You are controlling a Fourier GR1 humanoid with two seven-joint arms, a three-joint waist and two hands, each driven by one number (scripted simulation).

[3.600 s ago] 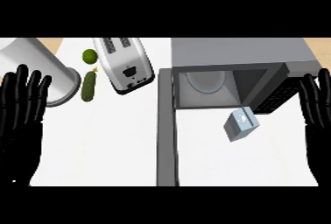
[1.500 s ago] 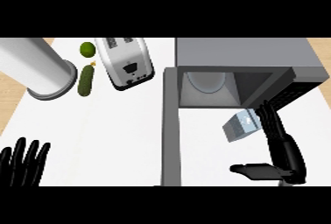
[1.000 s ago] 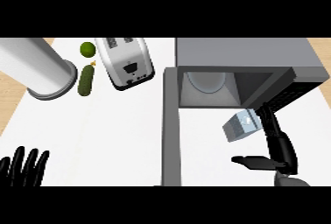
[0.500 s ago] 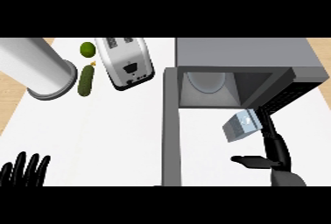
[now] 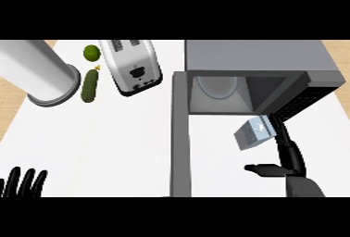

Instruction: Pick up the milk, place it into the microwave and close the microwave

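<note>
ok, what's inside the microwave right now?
The open microwave shows only a pale round turntable plate in its cavity. The milk is still outside, in front of the opening, at the right robot hand. The cavity's right-hand part is dark; nothing can be made out there.

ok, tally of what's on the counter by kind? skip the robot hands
Microwave: 1
Toaster: 1
Steel canister: 1
Milk carton: 1
Cucumber: 1
Lime: 1
Total: 6
</note>
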